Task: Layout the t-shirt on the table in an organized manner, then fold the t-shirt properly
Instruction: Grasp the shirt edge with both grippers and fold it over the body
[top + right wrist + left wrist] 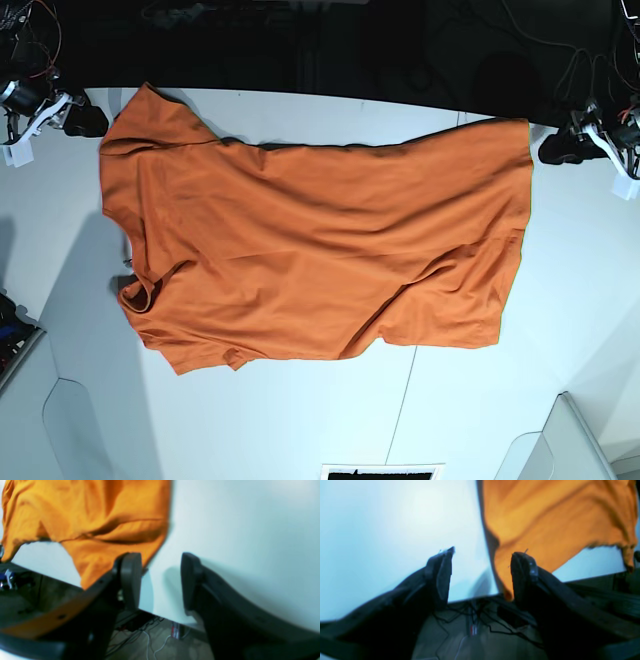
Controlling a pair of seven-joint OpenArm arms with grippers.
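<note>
The orange t-shirt (310, 260) lies spread across the white table (300, 420), with its collar (135, 290) at the left and its hem at the right. My left gripper (560, 148) hovers at the table's far right edge, just off the shirt's far right corner. In the left wrist view that gripper (483, 555) is open and holds nothing, with the shirt's corner (545, 525) beside its right finger. My right gripper (88, 120) sits at the far left edge by the sleeve corner. The right wrist view shows it (160, 560) open and empty, orange cloth (95, 517) beside its left finger.
The table's far edge runs just behind both grippers, with dark floor and cables (475, 620) beyond it. A thin dark seam (400, 410) crosses the table's near part. Pale grey panels stand at the near left (80, 430) and near right (560, 440) corners.
</note>
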